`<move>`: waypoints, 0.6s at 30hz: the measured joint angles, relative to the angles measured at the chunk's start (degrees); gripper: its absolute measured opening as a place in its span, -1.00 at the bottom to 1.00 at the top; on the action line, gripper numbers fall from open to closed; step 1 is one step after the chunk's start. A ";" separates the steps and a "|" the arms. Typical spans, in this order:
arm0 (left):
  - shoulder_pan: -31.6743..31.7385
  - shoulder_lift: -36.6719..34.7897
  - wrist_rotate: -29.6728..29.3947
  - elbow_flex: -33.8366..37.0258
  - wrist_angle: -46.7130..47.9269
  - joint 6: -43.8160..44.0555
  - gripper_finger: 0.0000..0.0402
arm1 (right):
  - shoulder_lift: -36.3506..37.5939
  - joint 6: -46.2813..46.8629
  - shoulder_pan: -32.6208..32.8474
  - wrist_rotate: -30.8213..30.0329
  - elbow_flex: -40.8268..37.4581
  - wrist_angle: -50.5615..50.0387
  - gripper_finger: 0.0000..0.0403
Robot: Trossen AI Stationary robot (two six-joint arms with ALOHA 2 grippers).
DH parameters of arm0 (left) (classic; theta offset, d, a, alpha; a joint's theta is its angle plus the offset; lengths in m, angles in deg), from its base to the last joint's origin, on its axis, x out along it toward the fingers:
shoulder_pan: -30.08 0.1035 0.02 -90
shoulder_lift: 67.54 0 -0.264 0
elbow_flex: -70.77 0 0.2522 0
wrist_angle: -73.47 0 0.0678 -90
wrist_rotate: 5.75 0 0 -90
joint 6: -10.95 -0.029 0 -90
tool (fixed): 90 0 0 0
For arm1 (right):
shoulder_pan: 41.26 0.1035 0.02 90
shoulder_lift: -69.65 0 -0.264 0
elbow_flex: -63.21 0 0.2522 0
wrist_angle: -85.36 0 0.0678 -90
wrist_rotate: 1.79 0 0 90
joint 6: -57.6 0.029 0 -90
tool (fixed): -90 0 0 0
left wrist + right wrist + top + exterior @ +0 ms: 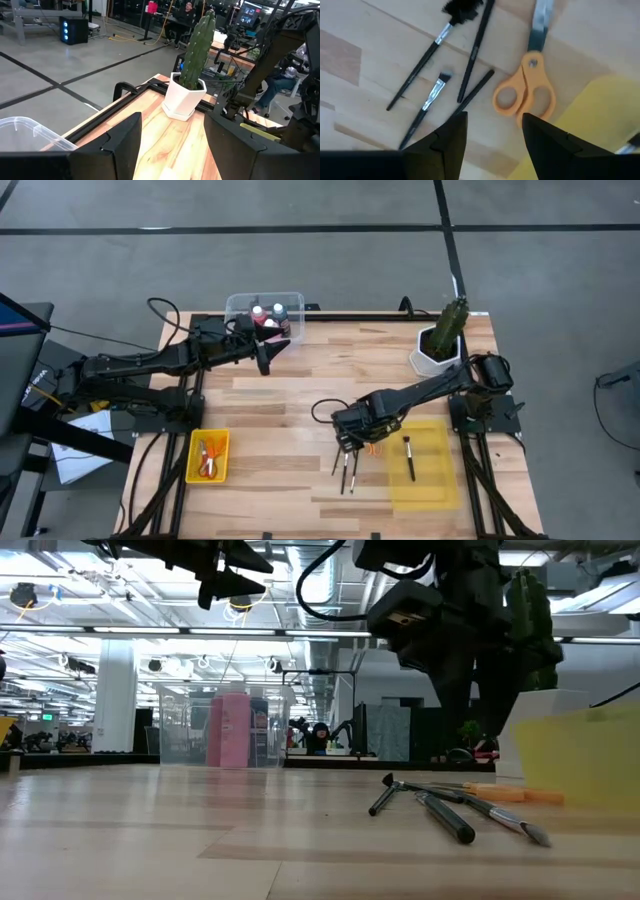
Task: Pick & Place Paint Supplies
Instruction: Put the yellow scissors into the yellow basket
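Four thin dark-handled brushes [427,107] and orange-handled scissors [525,95] lie flat on the wood, left of the big yellow tray [430,480]. That tray holds one more brush [409,458]. My right gripper [492,135] hangs open above the brushes and scissors, pointing down and touching neither. Paint bottles [268,317] stand in a clear bin [240,305] at the far edge. Red-handled scissors [207,457] lie in a small yellow tray [192,470]. My left gripper [267,356] is raised beside the bin's near side, open, with nothing in it.
A cactus in a white pot [440,345] stands at the far right, close to the right arm's base. Bare wood lies between the two yellow trays and in the table's middle. In the low view the brushes [450,810] fan out before the big tray [590,760].
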 joint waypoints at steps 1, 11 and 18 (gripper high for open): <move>0.00 0.00 0.01 0.00 0.01 0.00 0.04 | 0.00 -2.23 -0.04 -0.37 0.00 -0.06 -0.09; 0.00 0.00 0.01 0.00 0.01 0.13 0.04 | 0.00 -25.55 -0.22 -4.72 0.00 -2.00 -0.25; 0.00 0.00 0.01 0.00 0.01 0.15 0.04 | 0.00 -37.64 0.82 -4.77 0.00 -5.40 -0.32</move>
